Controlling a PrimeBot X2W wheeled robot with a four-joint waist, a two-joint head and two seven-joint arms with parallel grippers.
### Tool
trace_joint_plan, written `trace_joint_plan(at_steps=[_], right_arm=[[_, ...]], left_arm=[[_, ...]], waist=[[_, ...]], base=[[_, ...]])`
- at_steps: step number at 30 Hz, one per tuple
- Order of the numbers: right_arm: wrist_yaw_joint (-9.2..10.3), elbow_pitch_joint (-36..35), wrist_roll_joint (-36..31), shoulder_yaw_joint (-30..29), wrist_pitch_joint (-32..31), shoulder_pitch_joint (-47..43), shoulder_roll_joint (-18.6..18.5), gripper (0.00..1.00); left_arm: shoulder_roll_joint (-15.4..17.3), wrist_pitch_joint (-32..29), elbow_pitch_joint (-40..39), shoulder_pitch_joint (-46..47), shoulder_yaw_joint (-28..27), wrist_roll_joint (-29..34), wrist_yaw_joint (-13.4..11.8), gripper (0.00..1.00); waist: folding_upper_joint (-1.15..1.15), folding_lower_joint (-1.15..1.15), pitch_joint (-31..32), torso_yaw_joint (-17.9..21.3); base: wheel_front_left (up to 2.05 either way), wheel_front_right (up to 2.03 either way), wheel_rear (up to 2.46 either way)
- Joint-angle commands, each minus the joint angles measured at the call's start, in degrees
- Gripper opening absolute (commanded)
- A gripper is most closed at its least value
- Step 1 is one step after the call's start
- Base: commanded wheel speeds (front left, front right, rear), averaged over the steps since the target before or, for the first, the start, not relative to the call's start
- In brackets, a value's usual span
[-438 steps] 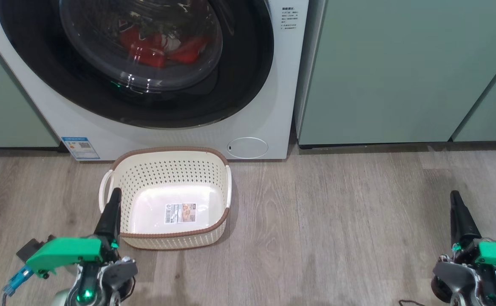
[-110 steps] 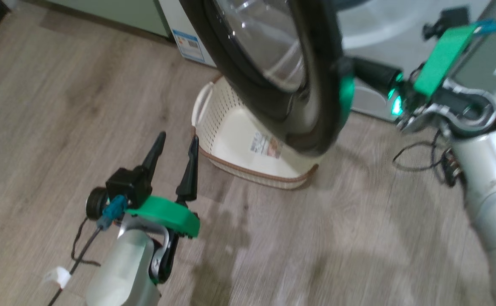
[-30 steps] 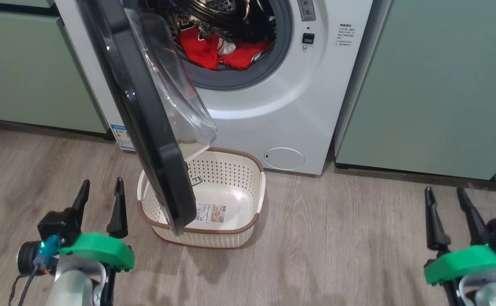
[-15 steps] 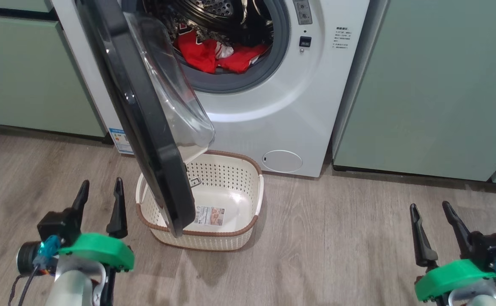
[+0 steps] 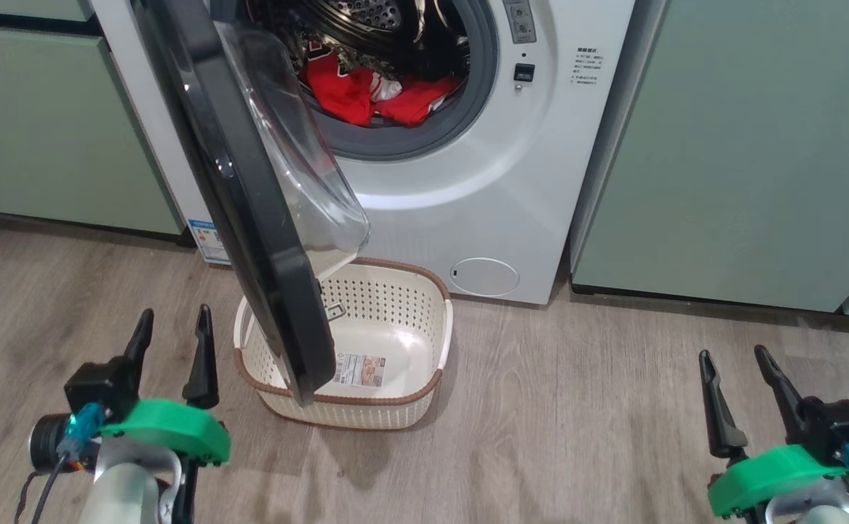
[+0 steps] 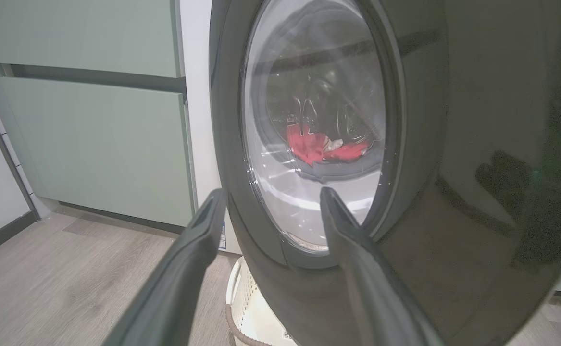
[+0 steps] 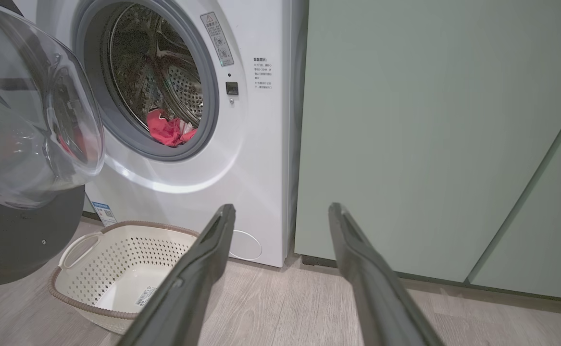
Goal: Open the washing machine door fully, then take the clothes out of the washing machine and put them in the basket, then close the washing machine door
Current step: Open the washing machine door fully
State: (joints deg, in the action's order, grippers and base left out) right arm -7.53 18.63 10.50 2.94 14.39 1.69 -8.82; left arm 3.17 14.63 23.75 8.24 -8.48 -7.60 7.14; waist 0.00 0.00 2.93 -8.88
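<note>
The left tool [image 5: 175, 313] hovers above the floor [image 5: 577, 437], spread wide, empty. Beside it, the washing machine door [image 5: 249, 218] stands swung out over the basket [image 5: 395, 407]. Red clothes [image 5: 351, 94] lie inside the washing machine [image 5: 468, 204]. The right tool [image 5: 732, 354] gapes wide, empty.

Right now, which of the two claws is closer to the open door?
The left gripper, at lower left in the head view: it is close beside the door, near its lower edge. The right gripper is far off, in front of the green cabinet.

left gripper [image 5: 171, 324], right gripper [image 5: 734, 368]: both low, fingers spread, empty.
</note>
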Motion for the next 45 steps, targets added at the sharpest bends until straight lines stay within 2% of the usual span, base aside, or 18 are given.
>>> trace_joint_plan(at_steps=[1,12,13,14,15,21,22,24,29,32,36,41,45], right_arm=[[0.04,-1.45,-0.46,1.25,0.61,0.79,-0.55,1.0],[0.04,-0.93,-0.21,1.71,0.61,1.0,-0.4,1.0],[0.04,-0.92,-0.21,1.76,0.61,1.03,-0.39,1.0],[0.04,-0.91,-0.21,1.77,0.61,1.05,-0.38,1.0],[0.04,-0.91,-0.21,1.75,0.61,1.08,-0.37,1.0],[0.04,-0.8,-0.2,1.61,0.61,1.23,-0.14,1.0],[0.04,-0.79,-0.17,1.64,0.61,1.33,-0.12,1.0],[0.04,-0.79,-0.15,1.55,0.61,1.33,-0.11,1.0],[0.04,-0.77,-0.22,1.42,0.61,1.04,0.24,1.0],[0.04,-0.64,-0.22,1.3,0.61,0.81,0.36,1.0],[0.04,-0.39,-0.03,1.38,0.61,0.68,0.39,1.0],[0.04,-0.32,0.26,1.63,0.61,0.8,0.27,1.0],[0.04,-0.23,0.35,1.82,0.61,0.94,0.16,1.0]], left_arm=[[0.72,0.37,-1.57,2.02,-1.57,0.08,0.35,1.0],[0.7,0.37,-1.64,2.09,-1.65,0.19,0.35,1.0],[0.74,0.37,-1.66,2.08,-1.6,0.18,0.35,0.74],[0.76,0.37,-1.73,2.09,-1.65,0.15,0.35,0.42],[0.74,0.37,-2.05,2.16,-1.99,-0.02,0.35,0.0],[0.29,0.37,-5.14,2.83,-6.99,-3.4,0.21,0.0],[0.12,0.37,-7.4,3.89,-9.89,-5.05,0.12,0.0],[-0.02,0.37,-10.66,5.3,-12.06,-6.16,0.02,0.0],[-0.2,0.37,-17.12,8.77,-12.82,-8.46,-0.13,0.0],[-0.26,0.37,-21.44,11.59,-9.86,-10.48,-0.42,0.0],[-0.27,-1.62,-27.82,15.36,-3.17,-13.43,-1.71,0.0],[-0.28,-6.19,-36.61,18.3,7.23,-12.78,-3.08,0.0],[-0.28,-9.96,-40.66,18.05,16.78,-11.18,-3.43,0.0]], waist=[[0.0,0.0,-0.05,-0.05],[0.0,0.0,-0.25,-0.76],[0.0,0.0,-0.25,-0.86],[0.0,0.0,-0.29,-0.98],[0.0,0.0,-0.34,-1.11],[0.0,0.0,-0.55,-1.63],[0.0,0.0,-0.63,-1.77],[0.0,0.0,-0.63,-2.0],[0.0,0.0,-0.43,-2.48],[0.0,0.0,-0.22,-2.77],[0.0,0.0,0.13,-2.91],[0.0,0.0,0.3,-2.74],[0.0,0.0,0.33,-2.39]], base=[[0.0,0.0,0.0],[0.0,0.0,0.0],[0.0,0.0,0.0],[0.0,0.0,0.0],[0.0,0.0,0.0],[0.0,0.0,0.0],[0.0,0.0,0.0],[0.0,0.0,0.0],[0.0,0.0,0.0],[0.0,0.0,0.0],[0.0,0.0,0.0],[0.0,0.0,0.0],[0.0,0.0,0.0]])
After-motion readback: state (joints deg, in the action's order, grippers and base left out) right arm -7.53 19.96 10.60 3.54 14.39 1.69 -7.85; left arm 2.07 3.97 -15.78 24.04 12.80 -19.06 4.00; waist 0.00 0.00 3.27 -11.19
